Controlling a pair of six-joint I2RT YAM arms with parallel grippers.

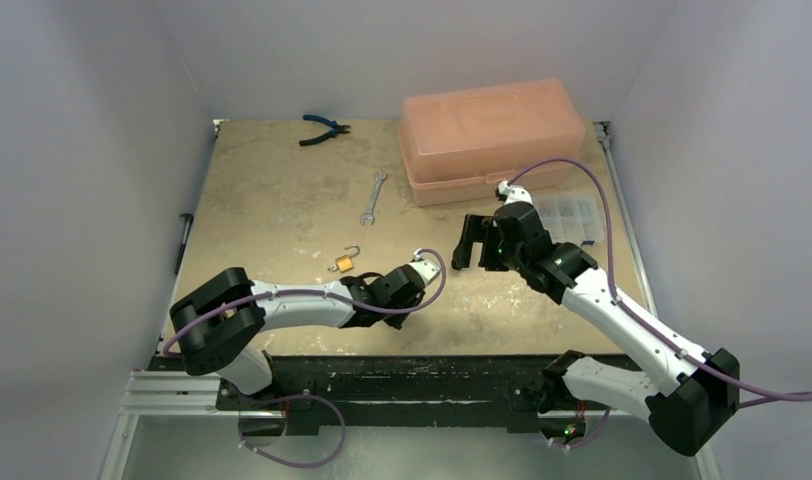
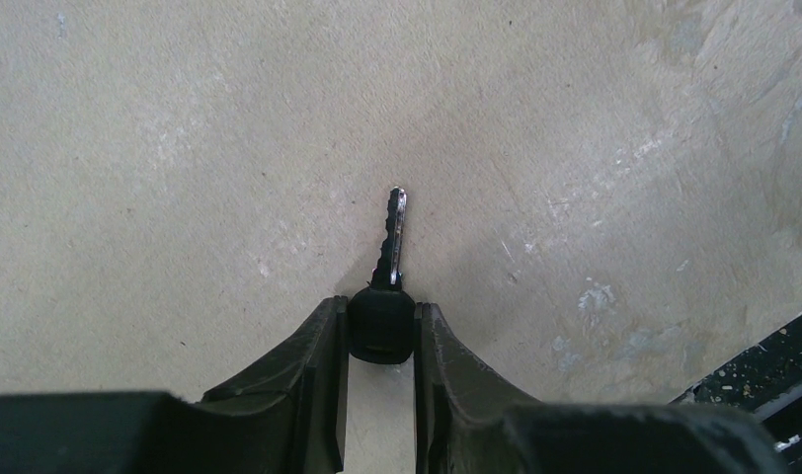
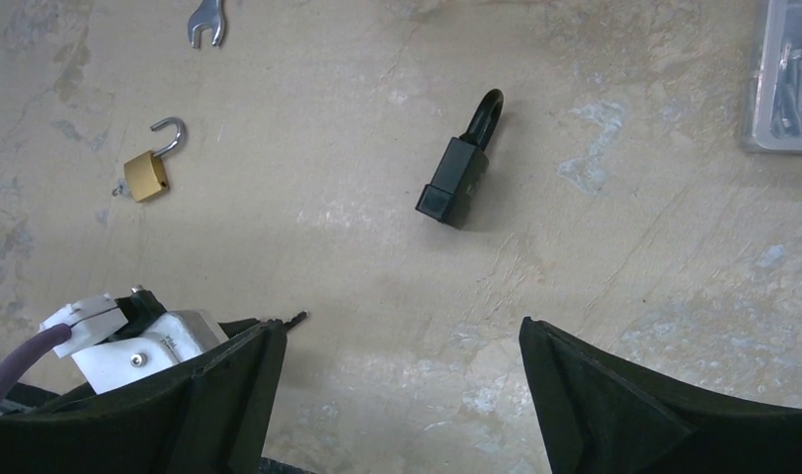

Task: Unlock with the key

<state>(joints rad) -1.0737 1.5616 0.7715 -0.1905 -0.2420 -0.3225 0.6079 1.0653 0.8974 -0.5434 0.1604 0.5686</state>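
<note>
Beige scuffed tabletop (image 1: 282, 205) between pale walls (image 1: 82, 150); left jaws clamp key (image 2: 382, 316), right jaws apart

Soft, even overhead light in all three views, with the table (image 1: 282, 200) mid-bright and the walls a dull grey-violet, lightest at back centre. Shadows are faint and blurry-edged: one right of the key (image 2: 396, 232), a short one by the black lock (image 3: 459, 178). There is a thin glint along the key blade. The left fingers (image 2: 298, 395) are near-black, underexposed and slightly soft. The top view is low-res with mild grain, and the wrist views are sharp on the tabletop.
</note>
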